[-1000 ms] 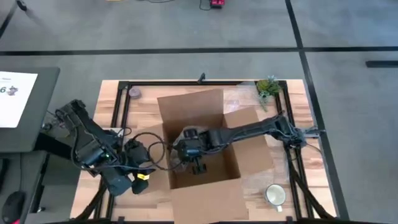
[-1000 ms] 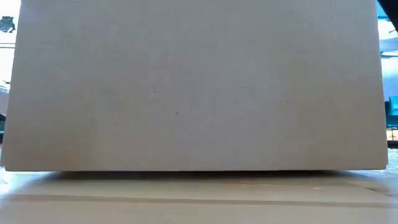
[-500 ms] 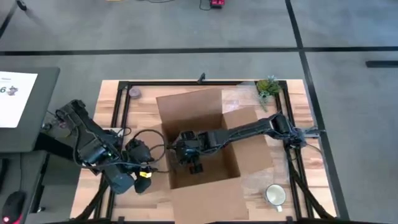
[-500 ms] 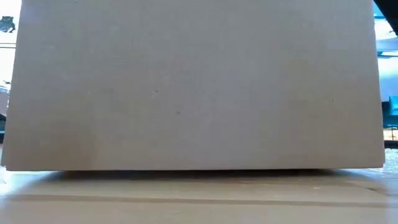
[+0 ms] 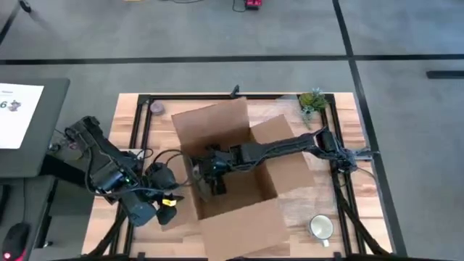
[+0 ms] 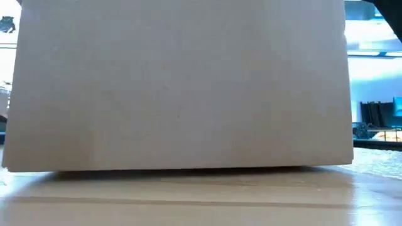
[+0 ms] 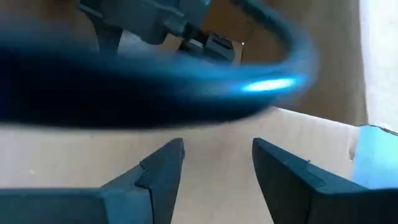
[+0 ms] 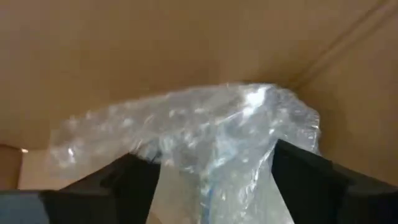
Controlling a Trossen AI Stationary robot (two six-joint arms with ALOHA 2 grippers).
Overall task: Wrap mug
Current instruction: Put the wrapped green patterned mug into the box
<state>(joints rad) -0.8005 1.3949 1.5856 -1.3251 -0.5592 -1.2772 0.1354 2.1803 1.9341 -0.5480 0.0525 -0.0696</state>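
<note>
Where the right arm reaches into it, the scene centres on an open box.

Box (image 5: 235, 174): plain brown cardboard, matte, flaps splayed, at the table's middle; in the low view its flat wall (image 6: 182, 88) fills nearly the whole frame.
Right gripper (image 5: 215, 179): deep inside the box, toward its 9 o'clock wall; the dark fingers (image 8: 317, 177) stand wide apart, with crinkled wrap bulging between them, and whether they touch it cannot be told.
Wrap (image 8: 205, 143): clear bubble film, glossy, bunched into a rumpled mound against the box's inner corner.
Left gripper (image 5: 165, 206): outside the box at its 8 o'clock, over a flap; fingers (image 7: 158, 171) apart, nothing between them, smooth cardboard just beyond.
Cable (image 7: 155, 87): dark, rounded, crossing the left wrist view.
Mug (image 5: 321, 228): pale, round, bare of wrap, upright at the table's (image 5: 163, 232) 4 o'clock corner, well apart from both grippers.
Plant (image 5: 313, 101): small, green, spiky, at 1 o'clock.
Table: light wood planks, black frame.
</note>
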